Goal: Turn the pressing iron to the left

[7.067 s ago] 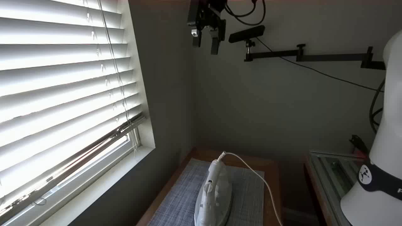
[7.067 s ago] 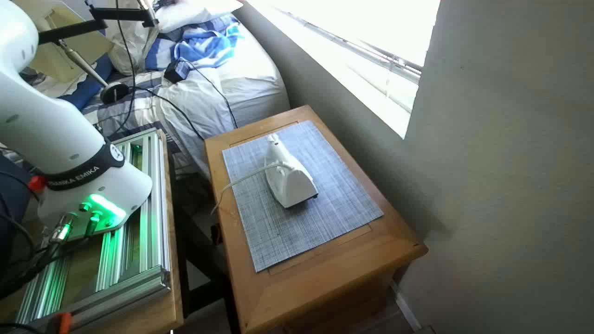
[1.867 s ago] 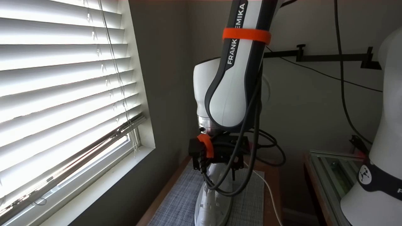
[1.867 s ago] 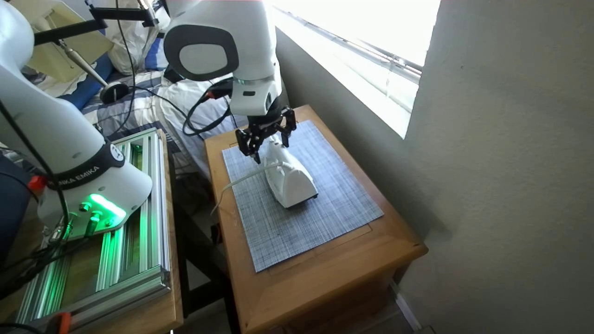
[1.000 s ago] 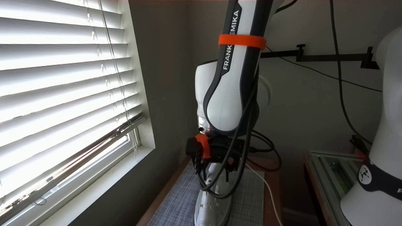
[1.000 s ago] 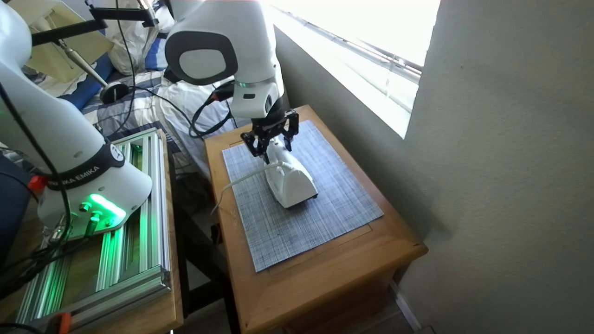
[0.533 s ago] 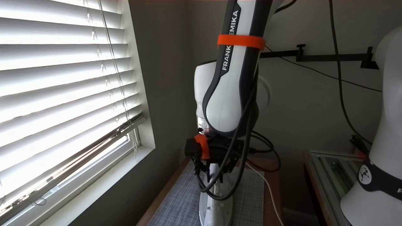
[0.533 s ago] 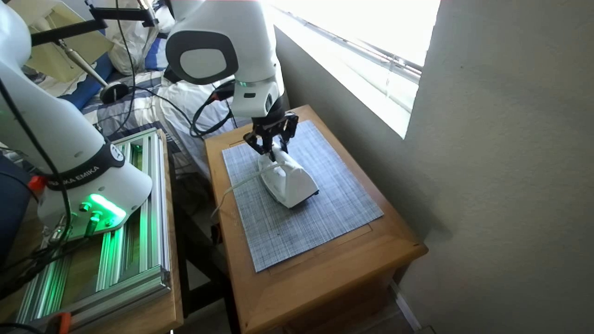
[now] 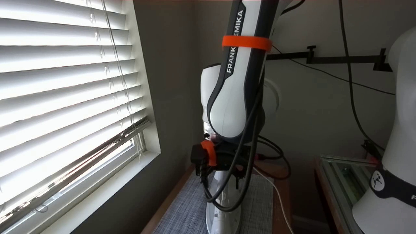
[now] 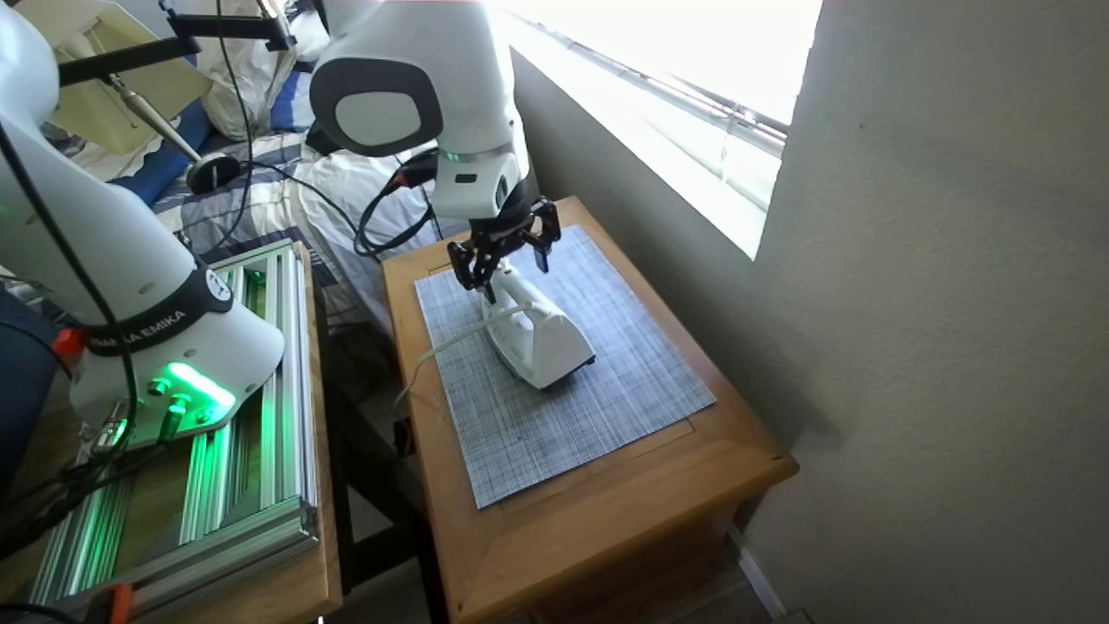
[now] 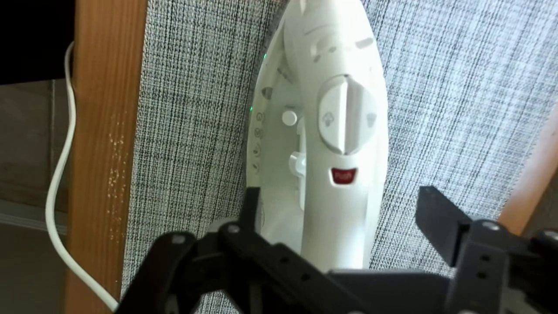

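Upon the grey woven mat, the pressing iron is found lying flat, its narrow end directed toward eleven o'clock in an exterior view. In the wrist view, the gripper is spread, its fingers set at either side of the handle. At nine o'clock, the white cord is noted by the edge of the wooden table.

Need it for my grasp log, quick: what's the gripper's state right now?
Gripper: open, holding nothing; in the wrist view its fingers stand apart, either side of the pressing iron's handle.
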`<state>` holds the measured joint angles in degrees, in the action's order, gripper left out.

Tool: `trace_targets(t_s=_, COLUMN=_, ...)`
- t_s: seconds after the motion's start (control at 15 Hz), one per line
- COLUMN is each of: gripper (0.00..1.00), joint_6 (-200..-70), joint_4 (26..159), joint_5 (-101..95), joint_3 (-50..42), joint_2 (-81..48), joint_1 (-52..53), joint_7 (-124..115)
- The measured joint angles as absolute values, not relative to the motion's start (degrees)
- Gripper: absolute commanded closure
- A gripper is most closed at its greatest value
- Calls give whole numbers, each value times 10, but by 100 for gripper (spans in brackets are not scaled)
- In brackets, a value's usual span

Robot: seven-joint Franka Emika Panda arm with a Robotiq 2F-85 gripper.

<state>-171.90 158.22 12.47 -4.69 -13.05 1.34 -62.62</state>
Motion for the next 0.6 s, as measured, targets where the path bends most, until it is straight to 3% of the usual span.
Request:
trace_targets(t_s=0.07, gripper=0, joint_6=-1719, joint_4=1581, joint_5=126, joint_3=-45, joint_2=-132, joint_1=12, joint_7=-620)
trace_targets(t_s=0.13, gripper=25, joint_6=-1720, joint_4=1580, joint_5=127, joint_3=-45, joint_2=-135, joint_1=12, joint_7=-614)
trace_targets(t_s=0.2, gripper=26, joint_6=-1721, joint_4=1580, joint_5=129, joint_3=-45, joint_2=-137, joint_1=11, joint_7=-608)
trace_targets(t_s=0.27, gripper=34, joint_6=-1723, joint_4=1579, joint_5=131, joint_3=-45, joint_2=-140, joint_1=10, joint_7=-602)
trace_targets(t_s=0.33, gripper=9, joint_6=-1725, joint_4=1579, joint_5=133, joint_3=-45, joint_2=-144, joint_1=9, joint_7=-597)
trace_targets(t_s=0.6, gripper=0, joint_6=-1728, joint_4=1575, joint_5=150, joint_3=-38, joint_2=-159, joint_1=0, joint_7=-573)
